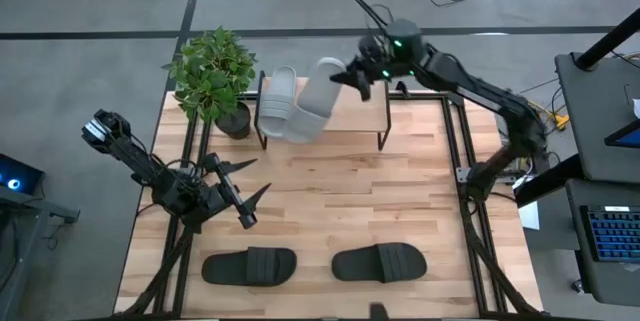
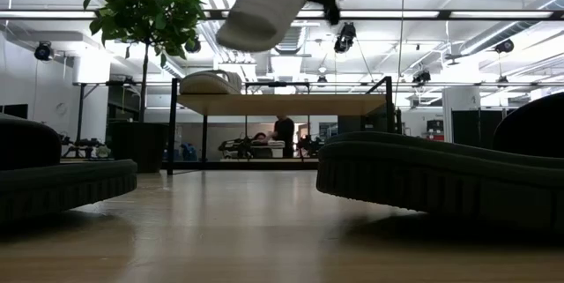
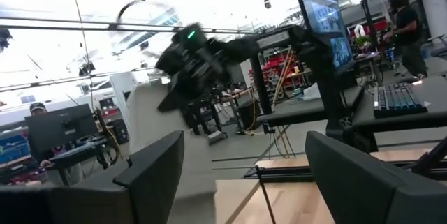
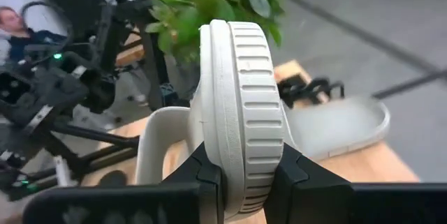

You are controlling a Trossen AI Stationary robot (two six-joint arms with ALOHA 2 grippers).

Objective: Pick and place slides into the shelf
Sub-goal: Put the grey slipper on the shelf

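The right gripper [image 1: 352, 73], clamped on a grey slide [image 1: 316, 99], holds it tilted above the shelf [image 1: 350, 113], beside the grey slide [image 1: 277, 99] already resting there. It should level the slide over the free board before letting go. The slide is pale, with a ribbed sole. The left gripper [image 1: 243, 193] waits with jaws apart near two black slides [image 1: 250, 265].

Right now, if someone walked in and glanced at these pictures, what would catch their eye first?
First, the light grey slip-on slide hanging in the air above the wooden-topped shelf, pinched by its sole in the right gripper. A matching grey slide already lies on the shelf beside a leafy potted plant. Two black slides wait at the table's near edge, with the left gripper open above the table.
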